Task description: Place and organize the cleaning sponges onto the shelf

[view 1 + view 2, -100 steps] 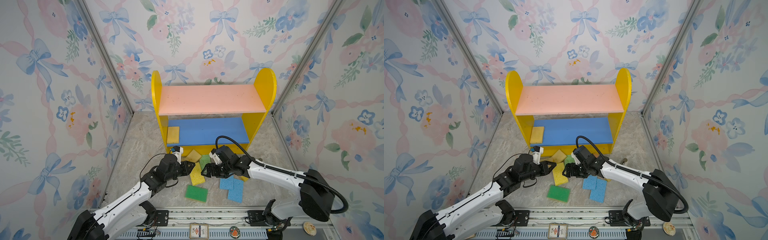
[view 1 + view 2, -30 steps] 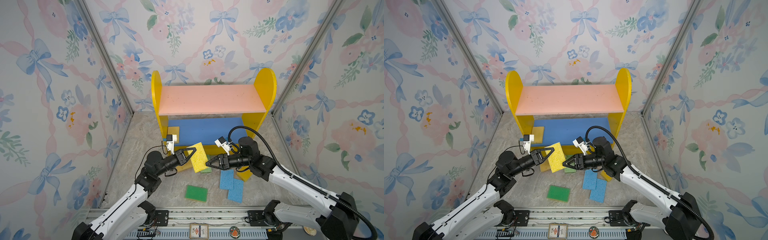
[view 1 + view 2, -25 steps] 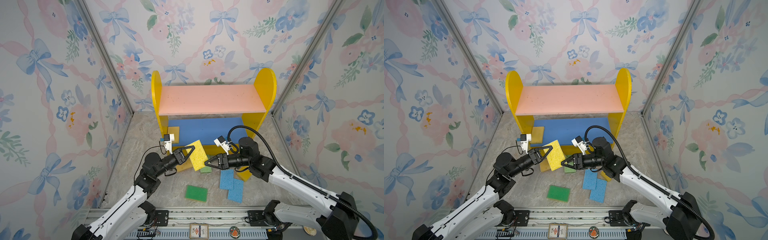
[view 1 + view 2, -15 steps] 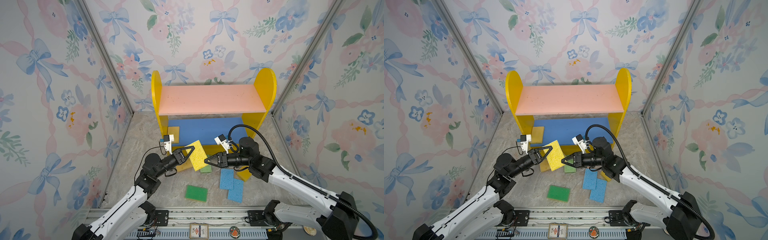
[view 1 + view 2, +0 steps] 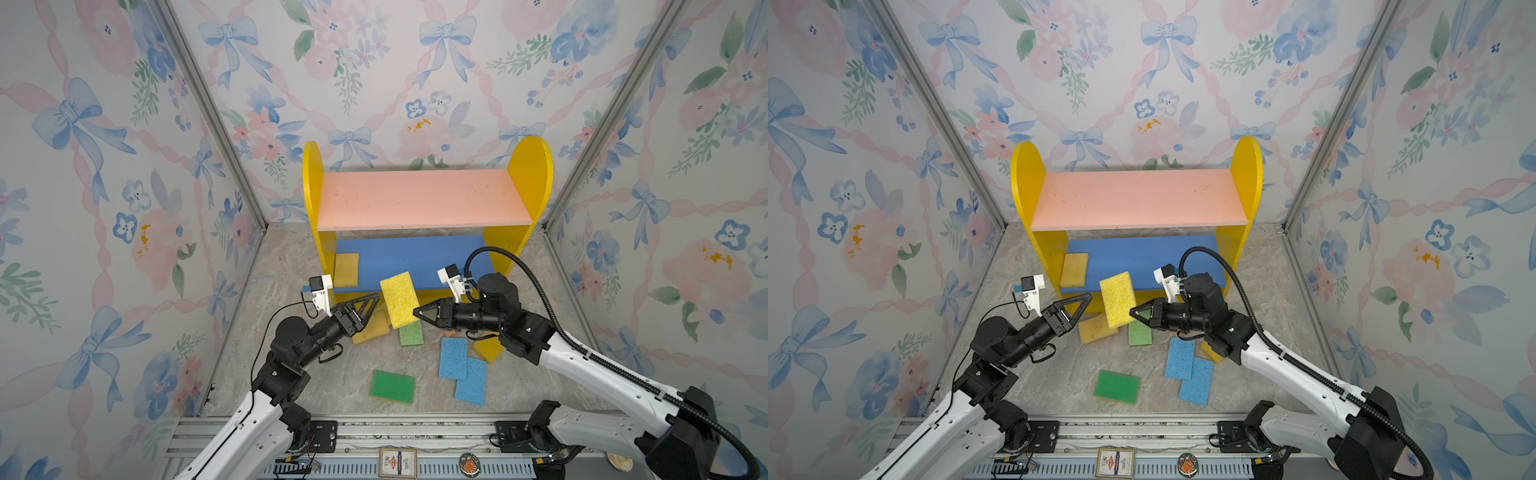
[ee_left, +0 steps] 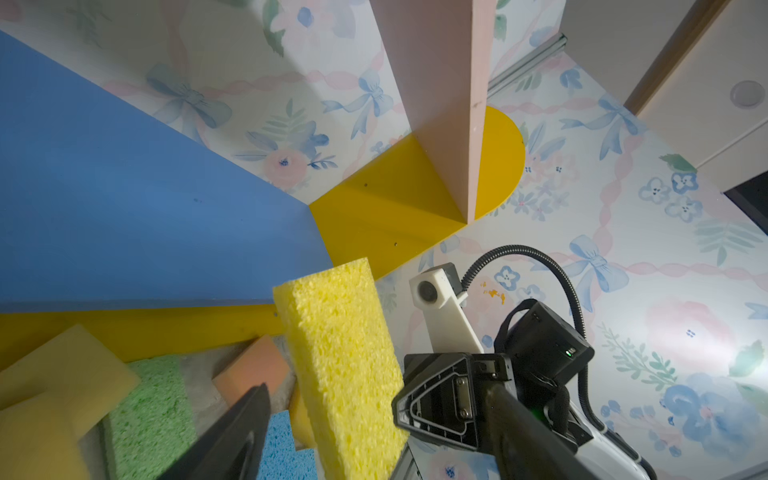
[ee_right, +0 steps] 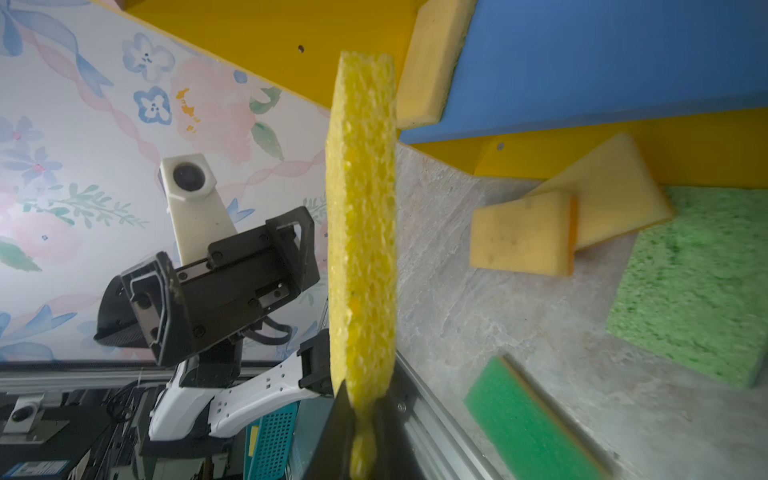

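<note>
Two claws flank one bright yellow sponge (image 5: 399, 299) held on edge: the right claw (image 5: 415, 312) pinches its lower corner, the left claw (image 5: 374, 301) stands spread just beside it, seemingly clear. Just past both claws lies the blue lower board (image 5: 415, 257) of the shelf (image 5: 530, 166), likely why the sponge is upright, ready to slide in

The marbled bench (image 5: 291, 266) carries the shelf (image 5: 424, 199), a dark green sponge (image 5: 392, 386) and two blue sponges (image 5: 453, 357); one yellow sponge (image 5: 346, 269) lies on its blue board (image 5: 415, 255).
</note>
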Robot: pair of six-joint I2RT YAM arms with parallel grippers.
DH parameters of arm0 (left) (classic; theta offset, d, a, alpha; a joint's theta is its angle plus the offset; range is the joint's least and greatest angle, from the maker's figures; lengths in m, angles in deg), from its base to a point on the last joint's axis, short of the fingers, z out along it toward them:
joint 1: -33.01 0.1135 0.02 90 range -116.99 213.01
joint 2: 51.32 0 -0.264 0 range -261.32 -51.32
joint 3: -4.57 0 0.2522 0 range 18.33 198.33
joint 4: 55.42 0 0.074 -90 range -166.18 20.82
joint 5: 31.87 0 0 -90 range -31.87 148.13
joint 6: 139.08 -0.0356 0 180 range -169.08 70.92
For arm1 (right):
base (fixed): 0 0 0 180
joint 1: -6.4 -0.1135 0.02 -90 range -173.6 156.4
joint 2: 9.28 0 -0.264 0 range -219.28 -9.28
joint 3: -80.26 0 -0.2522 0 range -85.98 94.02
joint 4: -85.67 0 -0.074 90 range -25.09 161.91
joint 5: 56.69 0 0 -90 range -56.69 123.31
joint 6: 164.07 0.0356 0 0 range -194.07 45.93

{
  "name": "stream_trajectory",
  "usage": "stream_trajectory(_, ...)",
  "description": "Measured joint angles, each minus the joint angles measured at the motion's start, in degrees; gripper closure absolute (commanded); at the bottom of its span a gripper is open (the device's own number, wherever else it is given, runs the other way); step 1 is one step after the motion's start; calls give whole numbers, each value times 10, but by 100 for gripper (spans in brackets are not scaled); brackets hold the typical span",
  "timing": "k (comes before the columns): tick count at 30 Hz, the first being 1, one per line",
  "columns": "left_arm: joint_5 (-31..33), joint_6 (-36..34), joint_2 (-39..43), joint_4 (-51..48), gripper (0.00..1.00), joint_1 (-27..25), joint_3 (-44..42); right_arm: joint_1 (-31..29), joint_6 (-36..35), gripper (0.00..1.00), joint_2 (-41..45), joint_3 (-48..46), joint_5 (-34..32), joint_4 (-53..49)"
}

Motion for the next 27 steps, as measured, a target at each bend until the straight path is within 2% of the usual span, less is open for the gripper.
stream_trajectory(6,198,-62,112,-207,2,0,42,-12,1,88,-42,62,-123,-30)
stream_trajectory(9,260,-86,126,-269,2,0,43,-22,9,87,-79,79,-170,-28)
stream_trajectory(17,318,-160,89,-348,2,0,63,-63,12,87,-191,154,-246,-18)
stream_trajectory(22,342,-220,106,-359,2,0,96,-62,12,87,-253,201,-250,-6)
stream_trajectory(27,393,-263,141,-377,2,0,111,-58,12,87,-294,225,-239,6)
